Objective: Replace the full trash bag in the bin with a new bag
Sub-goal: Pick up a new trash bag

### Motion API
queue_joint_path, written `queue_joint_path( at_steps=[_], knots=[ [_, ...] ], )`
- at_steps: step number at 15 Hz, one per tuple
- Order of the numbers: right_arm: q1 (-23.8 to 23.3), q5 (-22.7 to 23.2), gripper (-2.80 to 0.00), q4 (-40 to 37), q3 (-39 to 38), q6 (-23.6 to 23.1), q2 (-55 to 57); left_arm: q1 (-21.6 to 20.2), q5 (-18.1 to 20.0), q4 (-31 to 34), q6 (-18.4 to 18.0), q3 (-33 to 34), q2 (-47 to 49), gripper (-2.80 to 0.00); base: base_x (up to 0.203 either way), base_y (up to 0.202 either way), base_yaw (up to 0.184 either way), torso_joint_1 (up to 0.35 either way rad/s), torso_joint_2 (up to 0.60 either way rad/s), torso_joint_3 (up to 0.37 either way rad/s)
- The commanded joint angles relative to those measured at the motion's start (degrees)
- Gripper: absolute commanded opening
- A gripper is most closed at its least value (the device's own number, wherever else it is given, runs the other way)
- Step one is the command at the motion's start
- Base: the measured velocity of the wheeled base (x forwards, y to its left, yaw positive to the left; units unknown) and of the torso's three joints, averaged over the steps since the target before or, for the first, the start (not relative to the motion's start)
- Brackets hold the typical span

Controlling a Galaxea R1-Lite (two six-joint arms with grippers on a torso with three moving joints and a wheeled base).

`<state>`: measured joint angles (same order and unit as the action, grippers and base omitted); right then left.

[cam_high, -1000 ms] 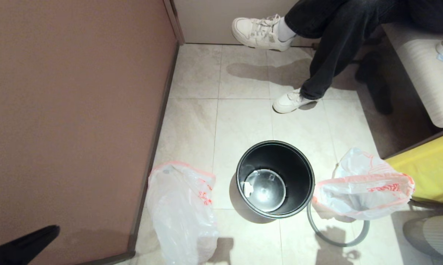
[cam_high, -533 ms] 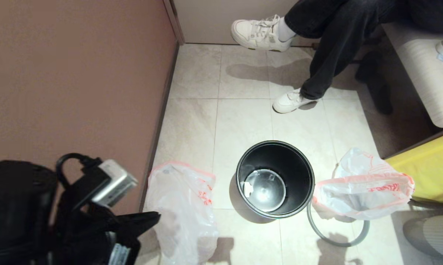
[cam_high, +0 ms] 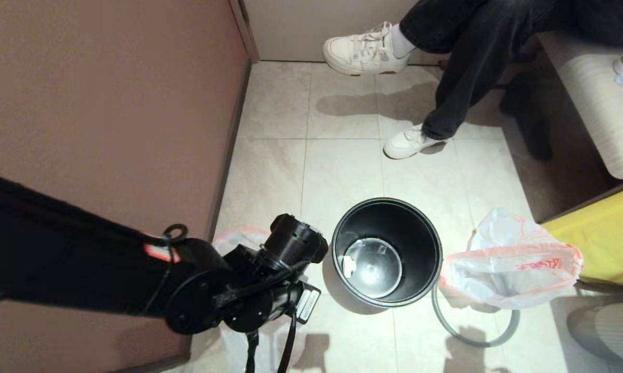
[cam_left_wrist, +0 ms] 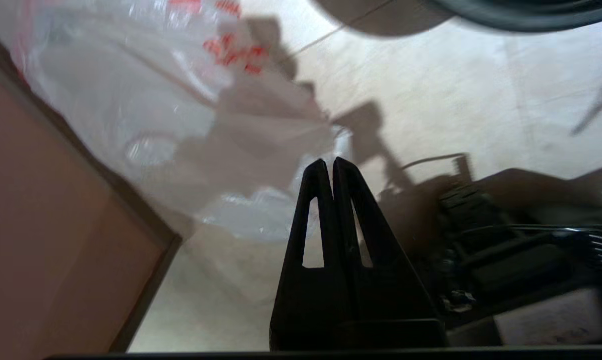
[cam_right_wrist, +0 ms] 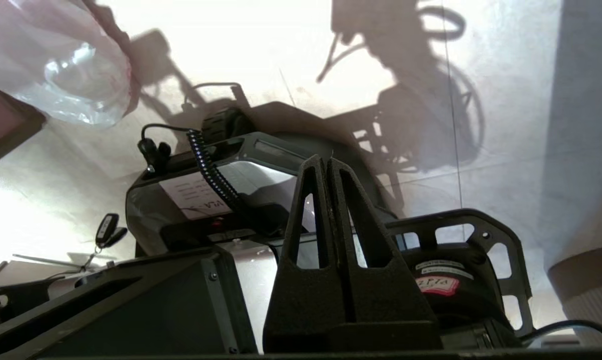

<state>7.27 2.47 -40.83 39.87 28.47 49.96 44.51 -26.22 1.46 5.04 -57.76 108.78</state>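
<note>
The bin (cam_high: 386, 207) stands bagless on the tiles, with a white scrap on its floor. Its grey hoop (cam_high: 466, 339) lies on the floor to the right, partly under the new bag (cam_high: 513, 269), a film bag with red print. The full trash bag (cam_high: 236, 237) lies by the wall, left of the bin, mostly hidden under my left arm (cam_high: 249, 295). A round cup shape shows through the full trash bag (cam_left_wrist: 130, 110). My left gripper (cam_left_wrist: 332, 161) is shut and empty, high above that bag's lower end. My right gripper (cam_right_wrist: 327, 160) is shut and parked over my base.
A brown wall (cam_high: 109, 103) runs along the left. A seated person's legs and white shoes (cam_high: 409, 142) are beyond the bin. A bench (cam_high: 596, 93) and a yellow object (cam_high: 606, 233) stand at the right. My base (cam_right_wrist: 220, 200) is below the right gripper.
My left arm has swung in from the lower left and now reaches over the full trash bag, covering most of it. The bin, hoop and new bag have not moved.
</note>
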Motion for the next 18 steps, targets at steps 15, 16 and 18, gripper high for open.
queue_joint_path(
  at_steps=[15,16,18],
  knots=[
    [0.12,2.80,-2.80,4.43,-5.94,0.26,3.18,-5.52,2.58,12.51,5.22,-6.11,28.07,0.00,0.000,0.000,0.000,0.000,0.00,0.000],
    [0.12,2.85,-2.80,5.11,-6.05,0.25,3.75,-4.83,2.63,12.37,5.50,-7.17,29.48,0.00,0.000,0.000,0.000,0.000,0.00,0.000],
    [0.12,3.63,-2.80,6.07,-5.94,0.20,3.92,-4.59,2.59,11.93,5.75,-10.19,31.73,0.00,0.000,0.000,0.000,0.000,0.00,0.000]
  ],
)
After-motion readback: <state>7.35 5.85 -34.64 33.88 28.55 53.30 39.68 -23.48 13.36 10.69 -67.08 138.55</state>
